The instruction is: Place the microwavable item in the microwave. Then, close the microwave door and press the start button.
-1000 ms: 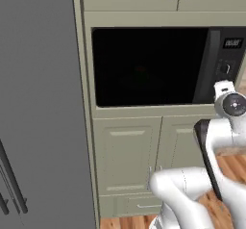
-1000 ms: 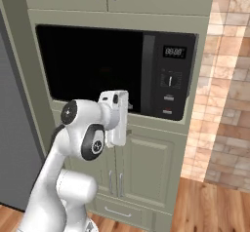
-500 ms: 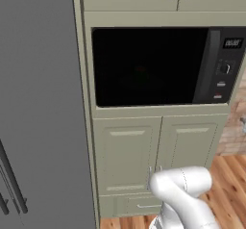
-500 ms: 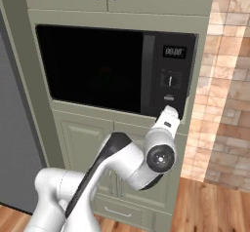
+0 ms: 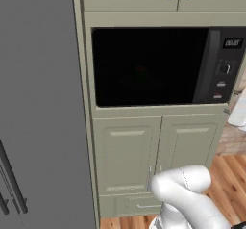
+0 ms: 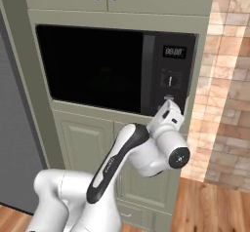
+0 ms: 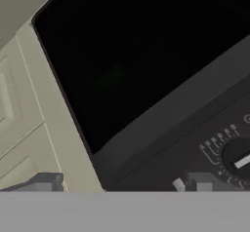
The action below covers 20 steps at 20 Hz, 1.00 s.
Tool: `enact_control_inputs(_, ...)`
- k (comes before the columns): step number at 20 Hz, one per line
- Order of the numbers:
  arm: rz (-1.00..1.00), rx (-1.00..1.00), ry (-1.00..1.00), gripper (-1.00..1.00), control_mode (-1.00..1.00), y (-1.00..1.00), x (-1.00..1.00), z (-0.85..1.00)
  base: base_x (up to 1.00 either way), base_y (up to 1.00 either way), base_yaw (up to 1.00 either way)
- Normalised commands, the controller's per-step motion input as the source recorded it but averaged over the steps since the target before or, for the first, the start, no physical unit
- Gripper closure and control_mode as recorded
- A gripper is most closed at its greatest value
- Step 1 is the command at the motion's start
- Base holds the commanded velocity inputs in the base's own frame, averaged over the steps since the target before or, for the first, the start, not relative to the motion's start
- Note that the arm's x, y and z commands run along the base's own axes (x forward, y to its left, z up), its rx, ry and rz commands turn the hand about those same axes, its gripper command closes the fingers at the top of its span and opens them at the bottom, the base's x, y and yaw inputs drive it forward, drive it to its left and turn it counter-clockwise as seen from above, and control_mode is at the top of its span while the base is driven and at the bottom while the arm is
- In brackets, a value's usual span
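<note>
Arm bending up toward the microwave [image 6: 112, 70], its gripper [image 7: 122, 183] spreading wide and empty, pointing at the control panel's [image 6: 174, 77] lower corner, beside the shut door [image 5: 149, 67]

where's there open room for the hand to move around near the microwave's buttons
Open room lies right of the microwave, in front of the brick wall, and below it before the lower cabinet doors. It is tight at the control panel, where the gripper sits close under the buttons. The microwave door is shut flush.
</note>
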Motion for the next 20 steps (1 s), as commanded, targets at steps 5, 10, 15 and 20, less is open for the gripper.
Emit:
enact_control_inputs(5,0.05,0.06,-0.04,-1.00,-1.00,0.00,0.22,0.00,0.00,0.00,0.00)
enact_control_inputs(10,0.00,0.03,0.00,-1.00,-1.00,0.00,0.22,0.00,0.00,0.00,0.00)
enact_control_inputs(15,0.00,0.03,0.00,-1.00,-1.00,0.00,0.28,0.00,0.00,0.00,0.00)
enact_control_inputs(20,0.00,0.03,0.00,-1.00,-1.00,0.00,0.33,-0.02,0.00,0.00,0.00)
